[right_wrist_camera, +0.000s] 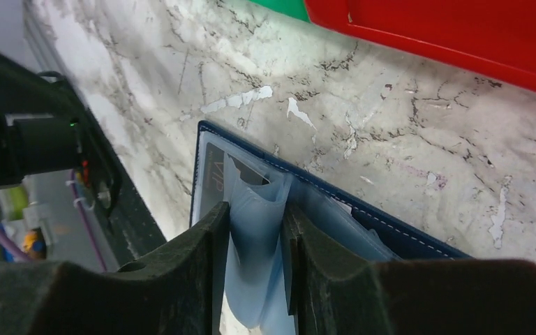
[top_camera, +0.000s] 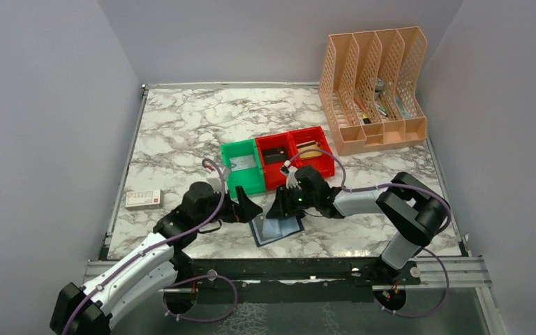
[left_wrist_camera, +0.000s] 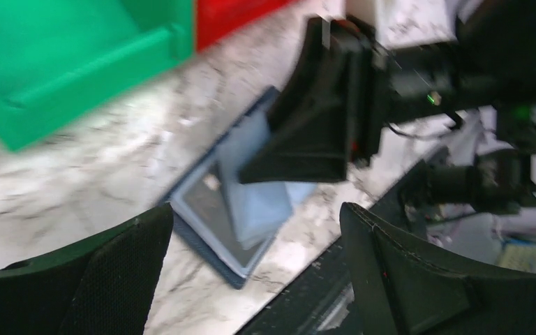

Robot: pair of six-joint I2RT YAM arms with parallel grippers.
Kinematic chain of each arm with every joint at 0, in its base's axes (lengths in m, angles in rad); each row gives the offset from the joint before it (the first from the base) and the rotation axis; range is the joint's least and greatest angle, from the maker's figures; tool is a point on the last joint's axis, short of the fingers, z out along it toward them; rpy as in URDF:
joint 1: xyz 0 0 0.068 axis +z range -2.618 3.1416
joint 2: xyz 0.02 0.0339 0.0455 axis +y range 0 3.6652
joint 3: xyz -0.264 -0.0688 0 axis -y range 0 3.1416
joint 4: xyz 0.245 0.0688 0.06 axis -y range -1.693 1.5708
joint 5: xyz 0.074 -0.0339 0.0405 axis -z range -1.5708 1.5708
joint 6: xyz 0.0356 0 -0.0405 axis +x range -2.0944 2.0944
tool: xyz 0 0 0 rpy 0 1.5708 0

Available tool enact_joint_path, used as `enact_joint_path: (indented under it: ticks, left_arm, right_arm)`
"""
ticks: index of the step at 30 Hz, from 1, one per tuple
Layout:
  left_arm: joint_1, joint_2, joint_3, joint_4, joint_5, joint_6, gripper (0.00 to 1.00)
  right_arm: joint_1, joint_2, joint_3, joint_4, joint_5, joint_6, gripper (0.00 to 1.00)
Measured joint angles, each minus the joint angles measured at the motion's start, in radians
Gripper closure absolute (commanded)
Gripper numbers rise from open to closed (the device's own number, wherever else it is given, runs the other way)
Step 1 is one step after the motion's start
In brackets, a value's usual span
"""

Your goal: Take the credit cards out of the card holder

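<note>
1. Top view: the card holder (top_camera: 277,228) lies open and flat on the marble table (top_camera: 174,132), near the front edge, at about 6 o'clock from the nearer red bin (top_camera: 273,162) and at 5 o'clock from the green bin (top_camera: 243,166).
2. Card holder: navy outside, lighter grey-blue inside. In the right wrist view its stitched navy edge (right_wrist_camera: 398,234) runs toward 4 o'clock.
3. Right gripper (top_camera: 284,208): comes in from 3 o'clock and sits over the holder's far edge. Its wrist view shows the jaws narrow, pinched from both sides on a grey-blue inner panel (right_wrist_camera: 255,241). The panel is lifted and buckled between the fingers (right_wrist_camera: 206,279).
4. A dark card (right_wrist_camera: 211,183) with pale lettering shows in the pocket at 10 o'clock of the pinch. The lettering seems to read "VIP". Whether other cards sit in the holder, cannot tell.
5. Left gripper (top_camera: 249,208): at 10 o'clock of the holder in the top view, apart from it, jaws wide with nothing between them. Its wrist view is blurred. It shows both fingers (left_wrist_camera: 112,272) spread, with the holder (left_wrist_camera: 216,209) and the right gripper (left_wrist_camera: 314,139) beyond.
6. Second red bin (top_camera: 312,150): touching the first on its 3 o'clock side.
7. Peach file organiser (top_camera: 373,91): at 1 o'clock on the table, well apart from the holder.
8. Small white box (top_camera: 144,199): at 9 o'clock, by the table's left edge.
</note>
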Motion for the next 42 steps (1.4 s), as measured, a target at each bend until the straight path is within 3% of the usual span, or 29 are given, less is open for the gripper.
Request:
enact_joint_path:
  ticks: [7,9,13,17,24,29,40,41,42]
  left_arm:
    - [-0.229,0.049,-0.115,0.235,-0.085,-0.118,0.1]
    - [-0.271,0.097,-0.116,0.27,-0.129,-0.132,0.15]
    - [-0.315,0.153,-0.116,0.302,-0.208,-0.151,0.17]
    - [-0.339,0.106,-0.116,0.292,-0.312,-0.174,0.17]
    - [-0.344,-0.069,-0.061,0.016,-0.549,-0.19,0.17]
    - [-0.345,-0.117,0.002,-0.186,-0.657,-0.192,0.17]
    - [-0.345,-0.134,0.029,-0.336,-0.723,-0.193,0.17]
    - [-0.345,-0.137,0.033,-0.34,-0.725,-0.193,0.08]
    - [-0.345,-0.142,0.035,-0.344,-0.726,-0.193,0.08]
  right_arm:
    - [-0.04,0.035,-0.034,0.106,-0.109,0.047,0.66]
    - [-0.042,0.036,-0.034,0.106,-0.111,0.051,0.66]
    - [-0.042,0.036,-0.031,0.1,-0.111,0.042,0.53]
    - [-0.039,0.02,-0.014,0.066,-0.119,-0.016,0.45]
    - [-0.029,0.008,0.064,-0.078,-0.106,-0.151,0.29]
    - [0.01,-0.028,0.103,-0.188,0.023,-0.222,0.19]
    - [0.138,0.026,0.276,-0.443,0.367,-0.219,0.19]
    - [0.142,0.035,0.29,-0.455,0.392,-0.21,0.19]
    - [0.145,0.042,0.301,-0.466,0.416,-0.202,0.2]
